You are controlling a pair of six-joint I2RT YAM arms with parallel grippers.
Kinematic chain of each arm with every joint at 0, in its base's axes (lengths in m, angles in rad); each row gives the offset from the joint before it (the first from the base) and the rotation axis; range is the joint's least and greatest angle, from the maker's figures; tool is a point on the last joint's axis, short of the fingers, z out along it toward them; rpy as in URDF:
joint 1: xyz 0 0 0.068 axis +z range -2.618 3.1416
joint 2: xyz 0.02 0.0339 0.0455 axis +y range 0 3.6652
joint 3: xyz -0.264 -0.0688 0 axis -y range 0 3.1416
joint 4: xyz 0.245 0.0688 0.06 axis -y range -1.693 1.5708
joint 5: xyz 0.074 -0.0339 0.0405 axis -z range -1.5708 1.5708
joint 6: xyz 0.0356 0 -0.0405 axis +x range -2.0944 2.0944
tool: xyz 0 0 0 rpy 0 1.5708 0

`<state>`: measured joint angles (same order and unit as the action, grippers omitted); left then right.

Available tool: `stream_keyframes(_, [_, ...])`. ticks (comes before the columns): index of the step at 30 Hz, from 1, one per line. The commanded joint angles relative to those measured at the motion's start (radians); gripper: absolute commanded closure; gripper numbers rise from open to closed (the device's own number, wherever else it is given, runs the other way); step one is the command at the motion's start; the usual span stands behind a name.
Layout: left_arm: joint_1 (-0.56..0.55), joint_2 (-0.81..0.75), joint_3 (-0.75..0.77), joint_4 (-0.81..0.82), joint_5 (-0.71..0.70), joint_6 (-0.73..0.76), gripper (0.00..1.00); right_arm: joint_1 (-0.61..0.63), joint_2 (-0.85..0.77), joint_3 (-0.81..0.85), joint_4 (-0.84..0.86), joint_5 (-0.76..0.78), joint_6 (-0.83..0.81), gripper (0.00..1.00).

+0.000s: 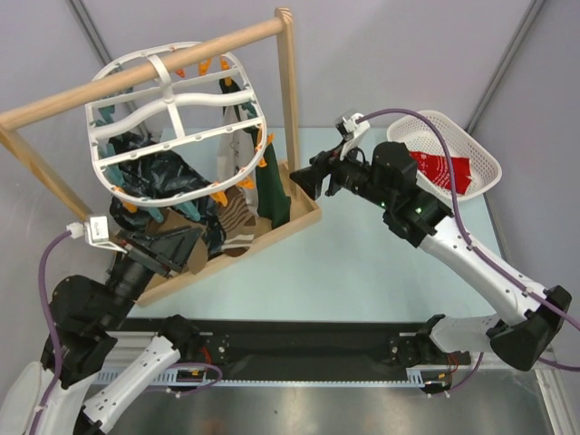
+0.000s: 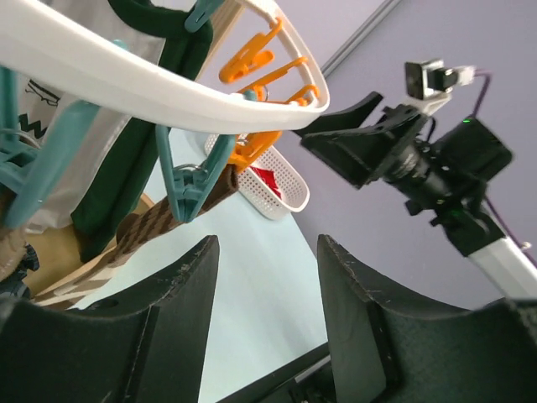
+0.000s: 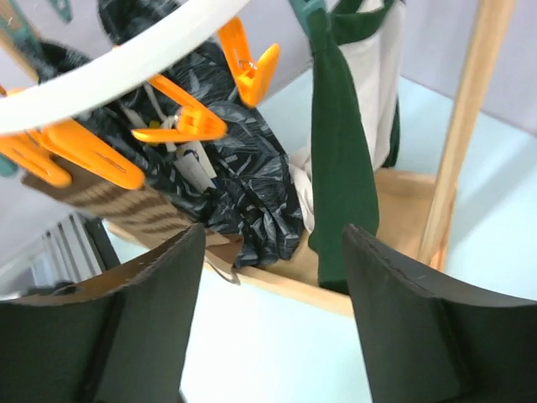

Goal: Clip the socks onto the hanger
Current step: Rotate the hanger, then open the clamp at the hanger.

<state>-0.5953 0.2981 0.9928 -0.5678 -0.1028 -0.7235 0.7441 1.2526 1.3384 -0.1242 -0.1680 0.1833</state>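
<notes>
Table [image 1: 362, 263]: pale teal top. It carries the rack and the basket, and you have both arms reaching over it from the near edge.
Wooden rack [image 1: 136, 77]: pole across the far left, upright post on the right, shallow tray base below.
Hanger [image 1: 172, 100]: white oval lattice hung from the pole, tilted toward you, its near rim low over the tray.
Left gripper [image 2: 267, 294]: jaws apart with nothing between them. In the top view you have it at the tray's near-left end, under the hanger's near rim and aimed up at the hanging socks.
Right gripper [image 3: 268, 285]: jaws wide apart and empty. You have it just right of the rack's post, pointing left at the hanger's right edge and touching no sock.
Basket [image 1: 480, 159]: white mesh, far right, well apart from the rack.
Dark patterned sock [image 3: 243, 185]: hangs bunched under the middle of the hanger, behind the orange clips.
Green-and-cream sock [image 3: 340, 185]: hangs straight down from the hanger's right side, beside the post, with its foot at the tray.
Brown striped sock [image 2: 143, 231]: hangs at the near-right rim and slopes down toward the tray.
Red sock [image 1: 439, 170]: lies loose in the basket, unclipped.
Teal clip [image 2: 189, 180]: hangs in front of the brown striped sock.
Orange clips [image 3: 247, 63]: several along the rim. You cannot tell whether any of the ones facing your right wrist camera holds fabric.
</notes>
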Motion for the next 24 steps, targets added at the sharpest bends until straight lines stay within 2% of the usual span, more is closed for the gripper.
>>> stream_keyframes(1, [0.002,-0.010,0.035,-0.018,-0.005,0.022,0.44,-0.041,0.013,-0.033,0.202,-0.229,-0.108,0.27])
stream_keyframes(5, [0.002,-0.008,0.029,0.000,0.046,0.015,0.45,-0.087,0.071,-0.061,0.331,-0.396,-0.100,0.27])
stream_keyframes(13, [0.002,0.053,0.055,0.118,0.274,-0.002,0.43,-0.069,0.162,-0.059,0.513,-0.540,-0.055,0.30])
stream_keyframes(18, [0.003,0.093,0.056,0.192,0.371,-0.062,0.42,-0.029,0.206,-0.038,0.552,-0.554,-0.042,0.32])
stream_keyframes(24, [0.002,0.127,0.032,0.299,0.373,-0.111,0.41,0.020,0.255,-0.010,0.597,-0.562,-0.031,0.32])
